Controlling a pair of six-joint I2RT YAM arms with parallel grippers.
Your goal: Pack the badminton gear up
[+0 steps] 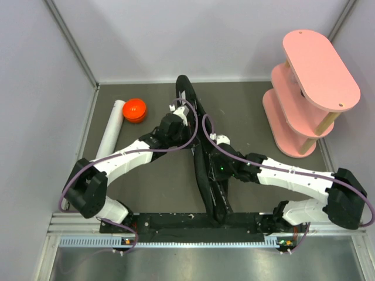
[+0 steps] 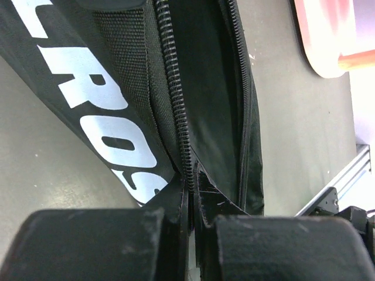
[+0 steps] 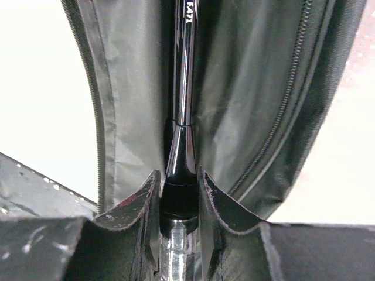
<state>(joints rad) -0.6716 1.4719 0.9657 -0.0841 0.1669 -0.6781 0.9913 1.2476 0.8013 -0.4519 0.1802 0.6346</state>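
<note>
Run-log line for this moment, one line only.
left pincer: shut on edge of black zippered racket bag | right pincer: shut on thin black racket inside bag | outside: long white tube, round orange cap

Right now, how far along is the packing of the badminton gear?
Done: the bag is unzipped. In hand: the left gripper pinches its edge while the right gripper holds a racket inside. Left: the white tube and orange cap lie outside it, and the bag needs closing.
</note>
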